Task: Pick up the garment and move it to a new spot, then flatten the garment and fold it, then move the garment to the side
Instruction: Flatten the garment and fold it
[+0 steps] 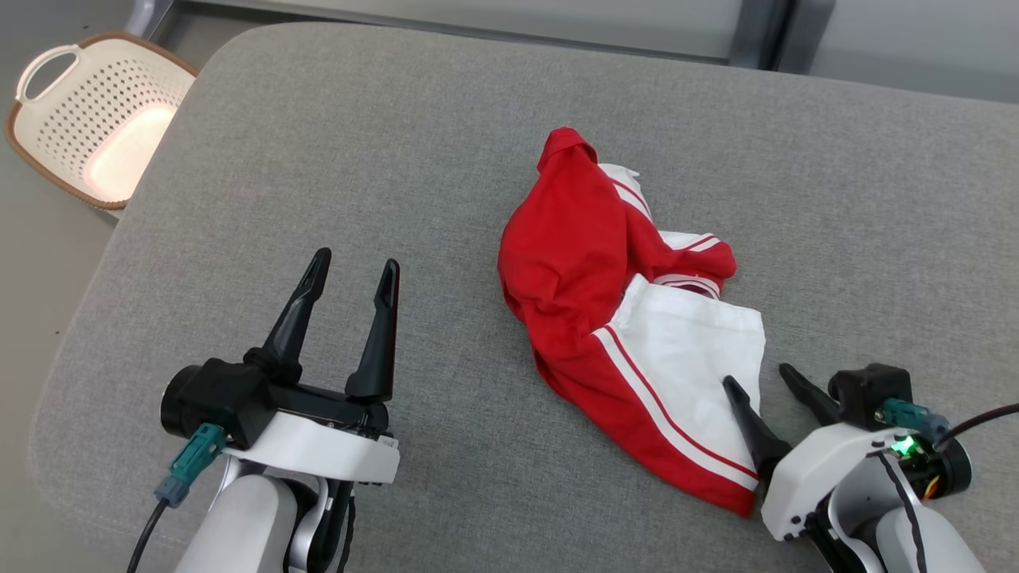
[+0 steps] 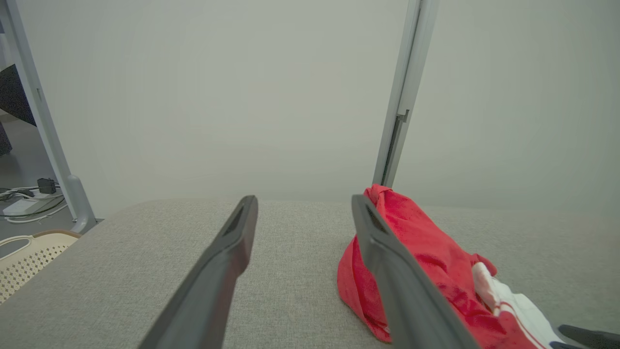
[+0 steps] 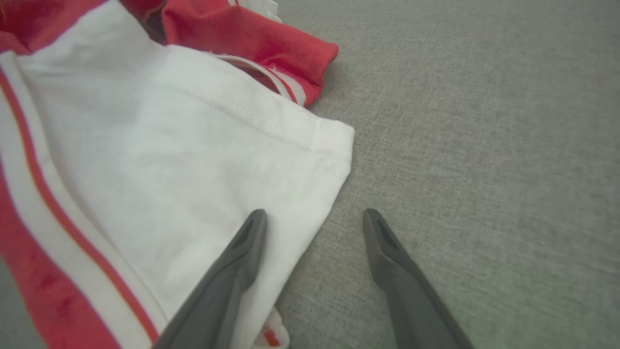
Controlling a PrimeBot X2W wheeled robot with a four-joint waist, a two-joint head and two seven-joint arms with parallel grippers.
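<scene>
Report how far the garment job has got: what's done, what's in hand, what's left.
Done: nothing visible; the garment lies crumpled on the grey cushion. In hand: the right hand is open at the garment's white corner, one finger over the cloth, nothing gripped; the left hand is open, apart from it. Left: pick up, move, flatten, fold, set aside.

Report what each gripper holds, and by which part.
Nothing is held. The left gripper is open, apart from the garment; the right gripper is open at its white edge.
</scene>
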